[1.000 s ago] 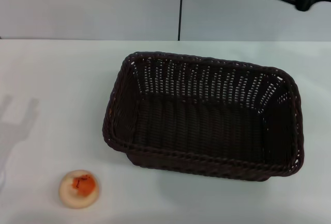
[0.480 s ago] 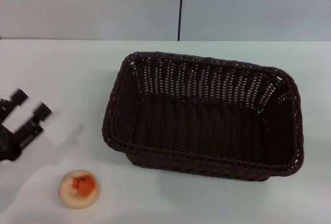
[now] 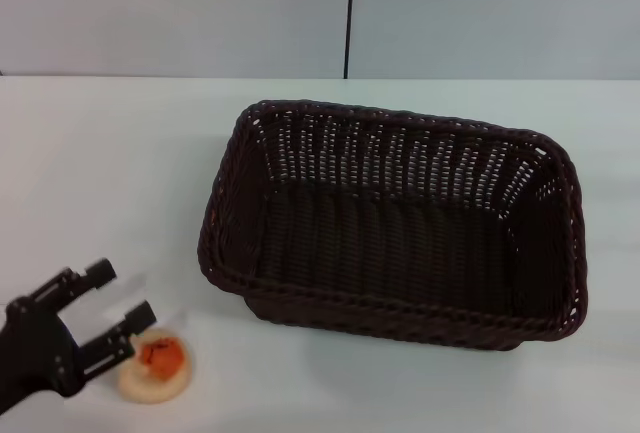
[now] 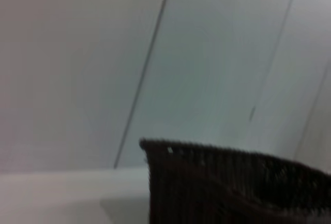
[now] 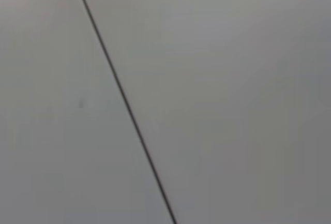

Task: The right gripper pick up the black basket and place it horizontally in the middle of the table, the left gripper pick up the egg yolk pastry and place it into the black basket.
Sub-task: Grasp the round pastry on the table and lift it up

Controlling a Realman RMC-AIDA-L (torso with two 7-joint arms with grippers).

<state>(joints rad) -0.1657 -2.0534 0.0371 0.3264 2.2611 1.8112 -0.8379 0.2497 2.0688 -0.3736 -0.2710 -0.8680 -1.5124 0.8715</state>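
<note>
Near the front left corner of the table [image 3: 120,153], the egg yolk pastry [image 3: 158,368] is sitting with its orange-red cracked patch turned upward and slightly away from the left gripper [image 3: 113,303]. Its pale rim is showing round the patch, and being round it is offering no long axis to line up with. The left gripper is hanging just beside it on the robot's left, its two fingers spread apart and pointing toward the basket side; the nearer fingertip is overlapping the pastry's upper left edge in the head view, though whether it is touching or merely passing above cannot be told. So the pastry is lying just forward and to the right of the open fingers, not yet between them.

Farther out, the black basket [image 3: 400,223] is resting in the middle of the table with its long side running left to right, well apart from the pastry, to the pastry's right and farther from the robot. Its placement appears done. The left wrist view is showing only a basket end wall against the pale backdrop. The right gripper is appearing nowhere, so the left arm is plainly the nearer.
</note>
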